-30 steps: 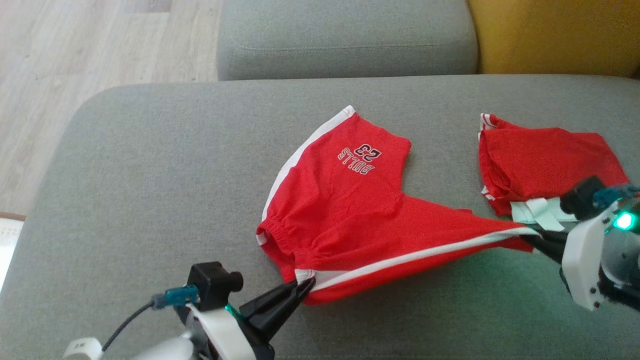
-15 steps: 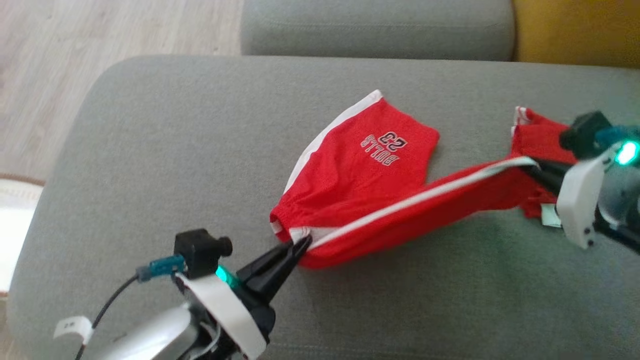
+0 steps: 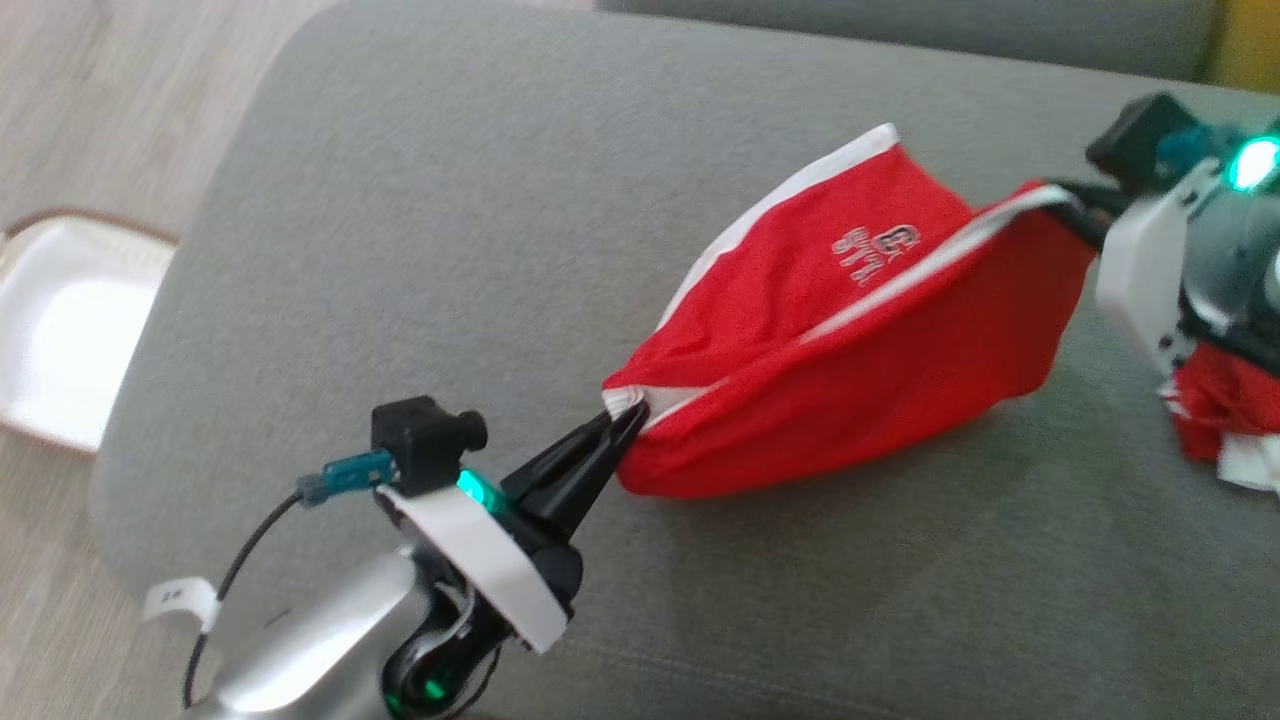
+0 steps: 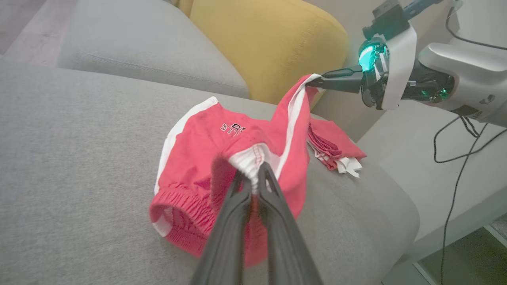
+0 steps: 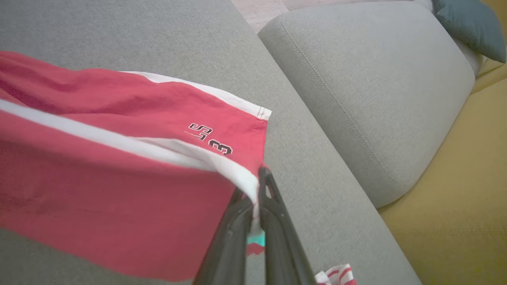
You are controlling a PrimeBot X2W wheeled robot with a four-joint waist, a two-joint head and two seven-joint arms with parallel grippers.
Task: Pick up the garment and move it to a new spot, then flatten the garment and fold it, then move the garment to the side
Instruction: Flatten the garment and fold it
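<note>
Red white-trimmed shorts (image 3: 880,400), clenched by left gripper (image 3: 628,412) and right gripper (image 3: 1062,192), could slip free if pulled tauter.

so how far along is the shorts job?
Done: both grasps. The left hand is shut on the waistband of the red shorts, the right hand on the hem end of the white side stripe.
In hand: one leg is stretched between the hands, raised over the printed leg on the grey sofa cushion.
Left: finishing the fold, then moving it aside, perhaps by the folded red garment.
</note>
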